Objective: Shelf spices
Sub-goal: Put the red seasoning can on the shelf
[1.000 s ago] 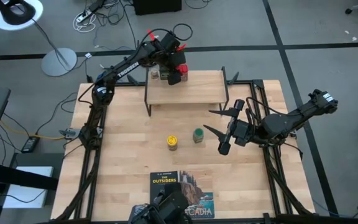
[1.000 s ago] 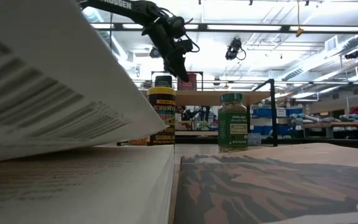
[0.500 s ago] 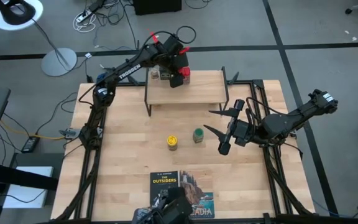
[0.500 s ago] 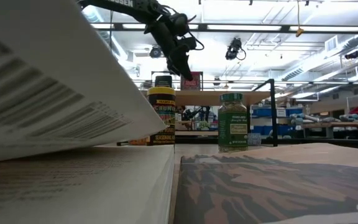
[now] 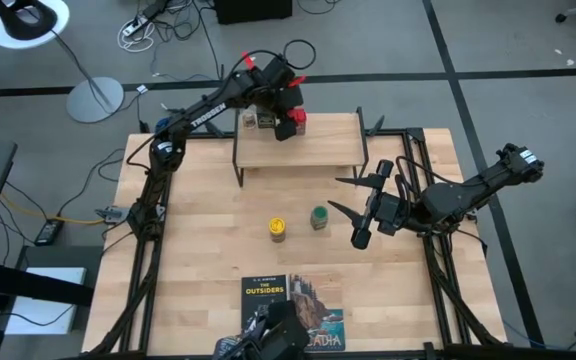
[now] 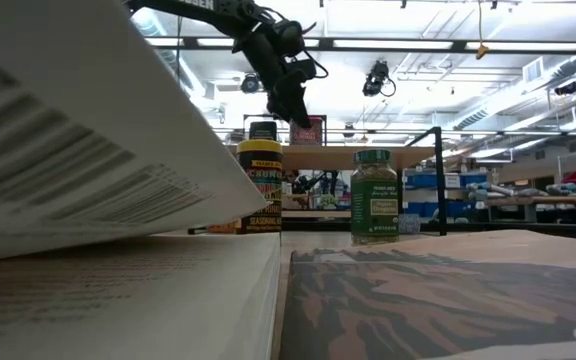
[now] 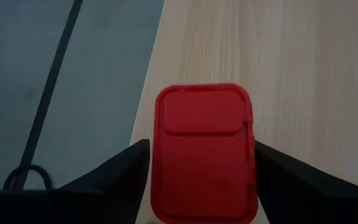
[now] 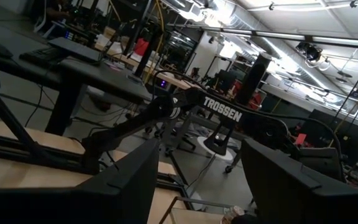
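Since the earlier frames, your left gripper [image 7: 202, 163] has shifted slightly and its fingers [image 7: 120, 171] have spread a little wider. Note that it now stands released over the red square tin [image 7: 205, 152], with a narrow gap showing on each side between tin and finger. You can see the tin directly beneath the gripper, upright on the shelf [image 5: 318, 145], near the middle of the board's rear edge. Just beside the gripper, further toward the board's left rear corner, stands the dark grey tin [image 5: 252, 119], also on the shelf. Nothing else has shifted.

Moving outward, observe two jars on the tabletop [image 5: 198, 250] in front of the shelf, well below and forward of the left gripper: the yellow-lidded round jar [image 5: 277, 228] and the green-lidded round jar [image 5: 319, 216], near each other but apart. Both stand upright.

Your right gripper [image 5: 349, 195] hangs beside the green-lidded jar, on its right, with fingers spread and nothing between them. It has not moved.

Two paperback books [image 5: 293, 300] lie at the table's front edge.
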`<action>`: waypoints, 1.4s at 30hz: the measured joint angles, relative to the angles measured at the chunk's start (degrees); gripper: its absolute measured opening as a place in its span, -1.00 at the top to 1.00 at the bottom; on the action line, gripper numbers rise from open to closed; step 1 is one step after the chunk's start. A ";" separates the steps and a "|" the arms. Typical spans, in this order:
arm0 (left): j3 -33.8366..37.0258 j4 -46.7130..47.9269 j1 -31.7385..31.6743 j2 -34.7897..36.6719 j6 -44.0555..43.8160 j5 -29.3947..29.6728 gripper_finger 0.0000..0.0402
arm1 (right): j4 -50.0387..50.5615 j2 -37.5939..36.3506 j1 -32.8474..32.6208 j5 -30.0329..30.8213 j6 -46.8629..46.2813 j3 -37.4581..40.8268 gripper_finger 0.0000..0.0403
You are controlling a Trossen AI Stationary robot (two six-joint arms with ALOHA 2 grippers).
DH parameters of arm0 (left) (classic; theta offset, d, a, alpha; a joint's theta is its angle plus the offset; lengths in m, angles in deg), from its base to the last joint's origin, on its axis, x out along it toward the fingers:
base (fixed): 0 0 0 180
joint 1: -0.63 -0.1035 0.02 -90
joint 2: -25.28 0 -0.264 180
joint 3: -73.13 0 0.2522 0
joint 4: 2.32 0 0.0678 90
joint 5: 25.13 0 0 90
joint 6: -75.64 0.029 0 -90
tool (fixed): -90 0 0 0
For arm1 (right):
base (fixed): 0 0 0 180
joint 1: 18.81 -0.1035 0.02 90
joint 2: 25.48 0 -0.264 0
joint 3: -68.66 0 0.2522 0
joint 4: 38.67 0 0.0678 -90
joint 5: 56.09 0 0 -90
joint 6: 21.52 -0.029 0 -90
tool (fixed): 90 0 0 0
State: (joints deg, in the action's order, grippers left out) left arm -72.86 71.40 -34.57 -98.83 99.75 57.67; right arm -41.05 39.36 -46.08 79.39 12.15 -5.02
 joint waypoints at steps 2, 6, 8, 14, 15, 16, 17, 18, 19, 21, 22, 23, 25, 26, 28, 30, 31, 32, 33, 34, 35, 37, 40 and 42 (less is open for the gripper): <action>-0.98 0.03 0.04 0.00 -0.10 0.02 -0.37 | 0.00 0.00 0.00 0.00 0.01 0.00 -0.13; -2.67 -0.81 0.15 0.61 -0.32 -0.58 -0.38 | 0.02 0.00 0.00 0.01 0.05 0.02 -0.12; -2.64 -1.06 0.16 1.28 -0.63 -2.21 -0.37 | 0.19 0.00 0.00 0.01 0.11 0.02 -0.11; -2.75 -1.08 1.12 2.05 -1.87 -3.61 -0.31 | 0.55 0.00 0.00 0.12 0.25 0.02 -0.10; -2.75 -0.67 1.26 2.05 -1.87 -3.57 -0.29 | 0.52 0.00 0.00 0.12 0.33 0.02 -0.10; -2.72 -0.20 1.51 2.05 -1.87 -3.37 -0.26 | 0.53 0.00 0.00 0.14 0.37 0.02 -0.10; -2.65 0.17 1.76 2.05 -1.87 -2.90 -0.22 | 0.52 0.00 0.00 0.12 0.42 0.02 -0.10; -2.51 0.36 2.04 2.05 -1.87 -2.52 -0.18 | 0.52 0.00 0.00 0.12 0.42 0.02 -0.10; -2.36 0.52 2.27 2.05 -1.87 -2.24 -0.13 | 0.52 0.00 0.00 0.12 0.42 0.02 -0.10; -2.04 0.78 2.71 1.98 -1.87 -1.88 -0.02 | 0.50 0.00 0.00 0.12 0.44 0.02 -0.10; -2.02 0.99 2.78 1.90 -1.87 -1.86 0.04 | 0.49 0.00 0.00 0.12 0.44 0.02 -0.10; -2.02 1.26 2.92 1.90 -1.87 -1.84 0.11 | 0.50 0.00 0.00 0.12 0.44 0.02 -0.09; -2.02 2.00 3.03 1.90 -1.86 -1.55 0.23 | 0.48 0.00 0.00 0.12 0.44 0.02 -0.09; -2.02 2.33 3.03 1.90 -1.87 -1.12 0.30 | 0.48 0.00 0.00 0.12 0.44 0.02 -0.09; -1.35 2.65 2.98 1.90 -1.86 0.88 0.42 | 0.46 0.00 0.00 0.12 0.44 0.02 -0.09; -0.57 2.43 2.97 1.90 -1.87 2.03 0.54 | 0.43 0.00 0.00 0.10 0.42 0.02 -0.09; -0.41 2.69 2.97 1.94 -1.87 2.48 0.58 | 0.42 0.02 0.00 0.10 0.42 0.02 -0.09; -0.13 2.94 2.92 2.04 -1.86 3.12 0.62 | 0.42 0.01 0.00 0.10 0.42 0.02 -0.08; 0.04 2.80 2.91 2.08 -1.85 3.60 0.65 | 0.28 0.02 0.00 0.10 0.42 0.02 -0.08; 0.17 2.71 2.91 2.10 -1.85 4.01 0.68 | 0.32 0.02 0.00 0.10 0.42 0.02 -0.08; 0.21 2.67 2.95 2.10 -1.85 4.35 0.69 | 0.33 0.01 0.00 0.10 0.42 0.02 -0.07; 0.24 2.56 2.95 2.10 -1.87 4.41 0.70 | 0.33 0.02 0.00 0.10 0.41 0.02 -0.07; 0.27 2.27 2.94 2.10 -1.87 4.58 0.71 | 0.35 0.02 0.00 0.08 0.40 0.02 -0.07; 0.27 2.39 2.91 2.10 -1.85 5.01 0.71 | 0.35 0.02 0.00 0.08 0.40 0.02 -0.07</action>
State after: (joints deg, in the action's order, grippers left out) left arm -72.59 73.79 -31.66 -96.74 97.90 62.68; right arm -40.71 39.38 -46.08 79.47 12.55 -5.00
